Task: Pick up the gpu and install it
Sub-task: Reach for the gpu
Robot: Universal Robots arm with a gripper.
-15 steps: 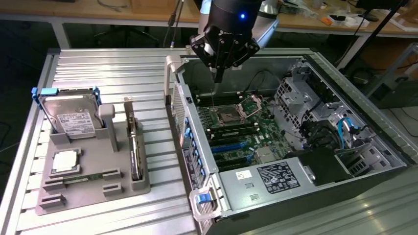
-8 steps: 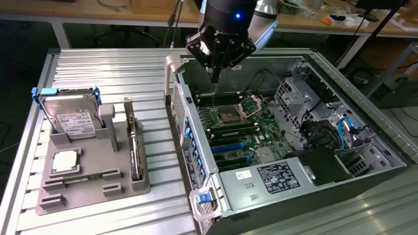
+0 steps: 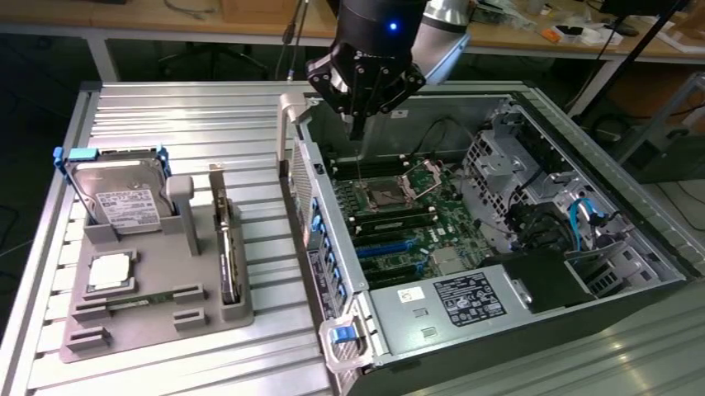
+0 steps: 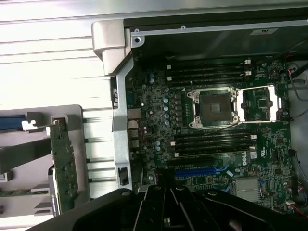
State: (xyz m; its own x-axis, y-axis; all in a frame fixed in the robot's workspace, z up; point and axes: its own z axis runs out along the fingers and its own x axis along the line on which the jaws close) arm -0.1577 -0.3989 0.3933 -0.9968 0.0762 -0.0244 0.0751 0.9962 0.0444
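Observation:
The gpu (image 3: 226,252) stands edge-on in a slot of the grey holder (image 3: 154,326) on the exterior view's left, a thin dark board with a silver bracket at its far end. In the wrist view the gpu (image 4: 62,166) is a green strip beside the case wall. My gripper (image 3: 355,125) hangs over the motherboard in the open computer case (image 3: 330,272), well away from the gpu. Its fingers are shut with nothing between them. In the wrist view the gripper (image 4: 166,190) hovers above the motherboard (image 4: 159,108) near the blue slot (image 4: 195,171).
A hard drive (image 3: 115,194) in a blue frame and a square processor chip (image 3: 111,271) also sit on the holder. Inside the case are the open processor socket (image 3: 391,191), memory slots, cables (image 3: 584,216) and a silver-grey power supply (image 3: 468,299). Ribbed metal table (image 3: 165,115) lies around.

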